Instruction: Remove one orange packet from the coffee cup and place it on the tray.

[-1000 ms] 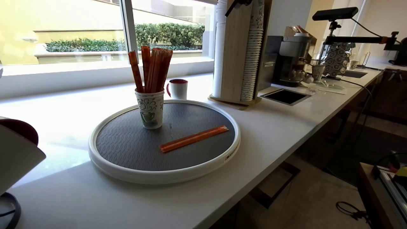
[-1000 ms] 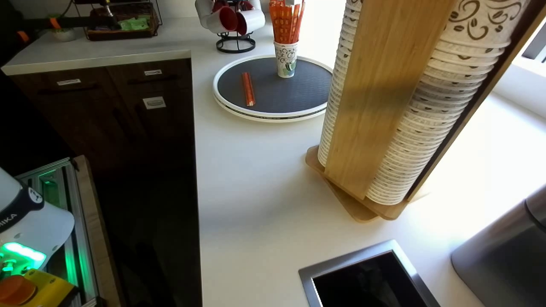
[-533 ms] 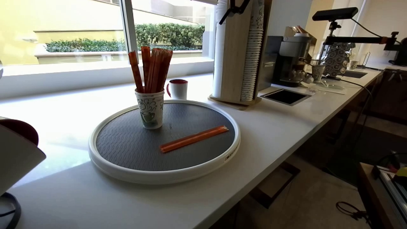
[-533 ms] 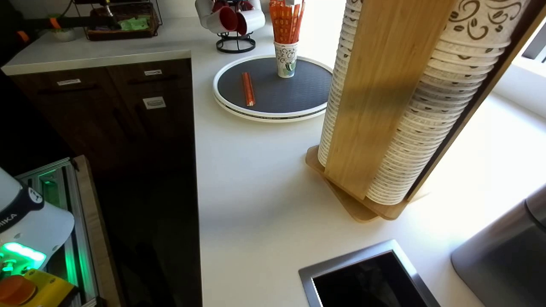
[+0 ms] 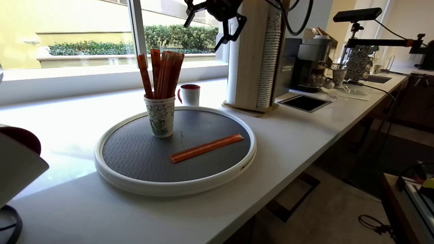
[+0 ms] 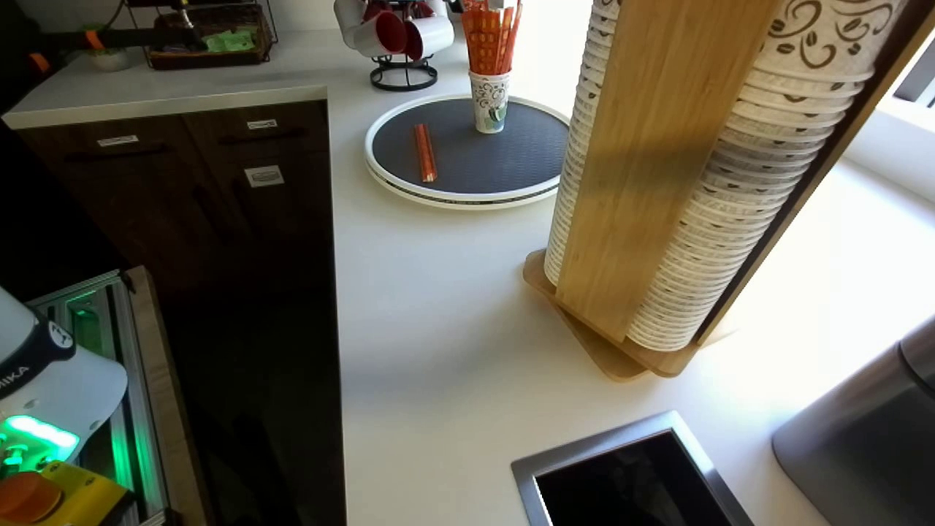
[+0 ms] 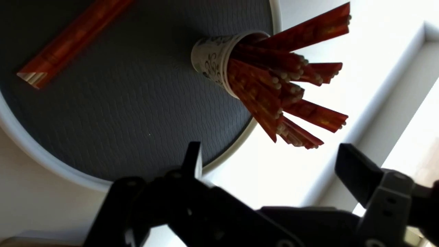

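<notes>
A bright white worktop (image 5: 288, 145) runs along a window (image 5: 137, 30) with a hedge (image 5: 181, 39) outside; from the left in an exterior view, a tilted mug (image 5: 17, 169), white with a dark red inside, juts in, partly cut off; next comes the round tray (image 5: 135, 156), and a little left of its middle stands the coffee cup (image 5: 161, 118), upright, a bundle of orange packets (image 5: 166, 74) fanning out of it; just past the tray's far rim stands an upright mug (image 5: 191, 96) with a red handle; none of these has shifted over the last second; what has changed is the claw (image 5: 200, 38), which has come left into plain sight, to the right of the packets' ends and apart from them; its jaws stand wide, nothing between them; near and right of the cup, a loose orange packet (image 5: 206, 148) lies flat on the tray, touching neither cup nor rim; further right is the wooden cup dispenser (image 5: 252, 67), before which only a dark tip of the claw showed a second ago.

For the task, I read this as the approach to the cup, with the grasp not yet made; whether the packet on the tray already answers the request I cannot tell; the bundle is crowded, so two might come away together; the one leaning out on the left looks easiest to take singly.
</notes>
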